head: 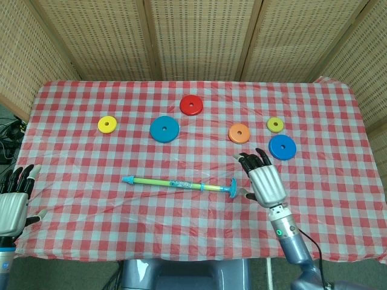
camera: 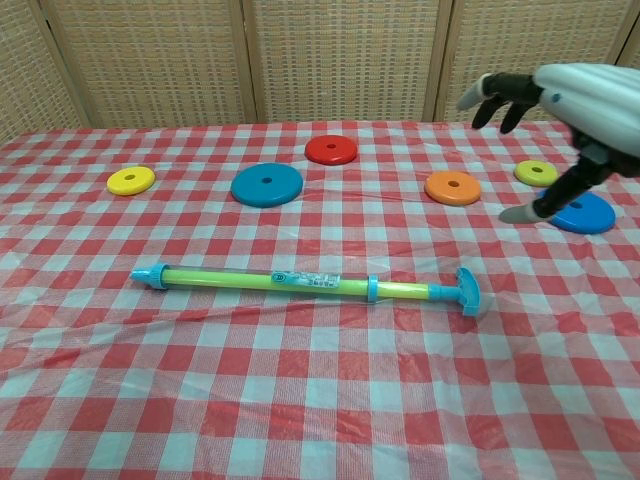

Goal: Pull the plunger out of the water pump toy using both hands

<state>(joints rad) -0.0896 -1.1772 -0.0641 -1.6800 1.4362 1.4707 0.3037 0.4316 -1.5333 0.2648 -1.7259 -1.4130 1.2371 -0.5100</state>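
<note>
The water pump toy (head: 175, 183) (camera: 270, 279) lies flat on the checked cloth, a green-yellow tube with a blue tip at the left. Its plunger's blue T-handle (head: 233, 188) (camera: 467, 291) points right, pushed most of the way in. My right hand (head: 263, 179) (camera: 567, 105) hovers open just right of the handle, fingers spread, above the cloth and not touching the toy. My left hand (head: 13, 202) is open at the table's left front corner, far from the toy and out of the chest view.
Flat discs lie behind the toy: yellow (head: 107, 125), large blue (head: 164, 129), red (head: 191, 105), orange (head: 239, 133), small yellow-green (head: 275, 124) and a blue disc (head: 282, 147) close to my right hand. Wicker screens (head: 193, 36) stand behind the table.
</note>
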